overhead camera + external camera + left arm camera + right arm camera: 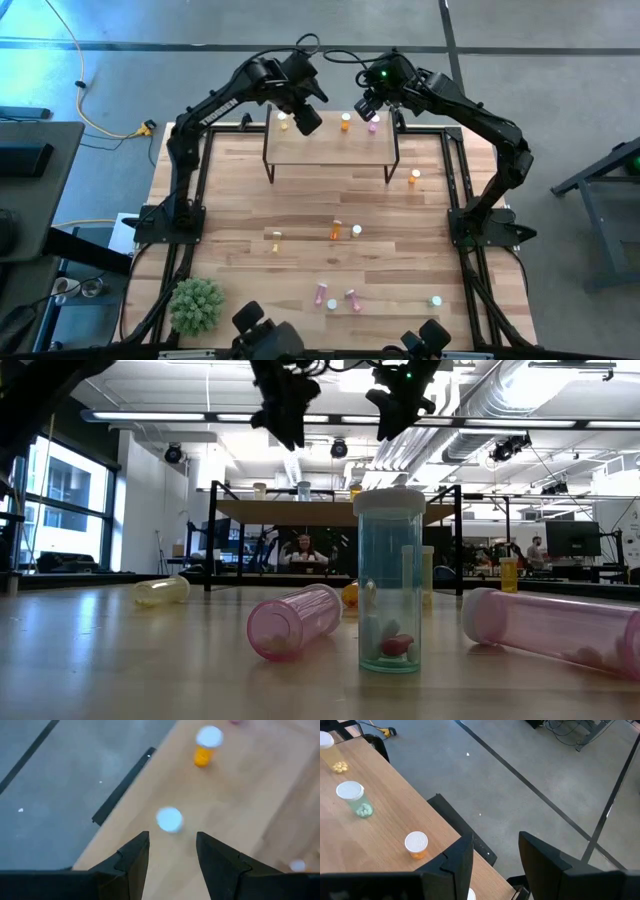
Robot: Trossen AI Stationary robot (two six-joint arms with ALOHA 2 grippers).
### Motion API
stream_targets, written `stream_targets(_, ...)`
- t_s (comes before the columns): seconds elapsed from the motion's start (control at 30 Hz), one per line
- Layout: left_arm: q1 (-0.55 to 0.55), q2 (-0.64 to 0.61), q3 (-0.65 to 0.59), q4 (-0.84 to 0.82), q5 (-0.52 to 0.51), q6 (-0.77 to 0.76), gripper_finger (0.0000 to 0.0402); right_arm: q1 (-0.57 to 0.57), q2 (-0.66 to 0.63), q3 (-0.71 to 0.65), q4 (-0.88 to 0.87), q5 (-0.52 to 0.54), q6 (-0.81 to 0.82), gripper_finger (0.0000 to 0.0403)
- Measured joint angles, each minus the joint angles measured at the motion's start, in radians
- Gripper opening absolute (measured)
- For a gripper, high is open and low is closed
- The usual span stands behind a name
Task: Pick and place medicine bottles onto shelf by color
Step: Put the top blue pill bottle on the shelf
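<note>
Two robot arms hover above the shelf, both claws open and empty.

The left gripper and right gripper hang over bottles on the shelf; more medicine bottles lie scattered before it, likely awaiting sorting.

Bottles on the shelf: four are counted in the right wrist view, one yellow, one green, one orange, and one of which only the cap edge shows. From above, only three are seen.

Bottles on the counter: eight are counted. Two are pink, two are green, and four are in yellow or orange tones.

Arms: two are noted, left arm and right arm.

Plants: one plant is recorded.
</note>
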Motion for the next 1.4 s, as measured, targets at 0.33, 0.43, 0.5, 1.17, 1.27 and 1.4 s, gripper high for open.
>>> stream_targets(0.33,-0.080,-0.030,-0.035,-0.069,-0.001,0.048,0.0152,0.000,0.000,0.000,0.000,0.000,-0.003,0.0149)
stream_targets(0.43,-0.093,-0.049,-0.111,-0.063,-0.001,0.043,0.0146,0.000,0.000,0.000,-0.001,0.000,-0.018,0.0149)
stream_targets(0.5,-0.105,-0.083,-0.174,-0.031,0.000,0.034,0.0141,0.000,0.000,0.000,-0.001,0.000,-0.022,0.0149)
stream_targets(1.17,-0.184,-0.498,-1.034,0.889,0.004,-0.076,0.0120,0.000,0.000,0.000,0.070,0.001,-0.064,0.0149)
stream_targets(1.27,-0.197,-0.500,-1.116,1.025,-0.023,-0.064,0.0113,0.000,0.000,0.000,0.079,0.001,-0.064,0.0149)
stream_targets(1.4,-0.207,-0.501,-1.202,1.176,-0.097,-0.020,0.0096,0.000,0.000,0.000,0.084,0.001,-0.064,0.0149)
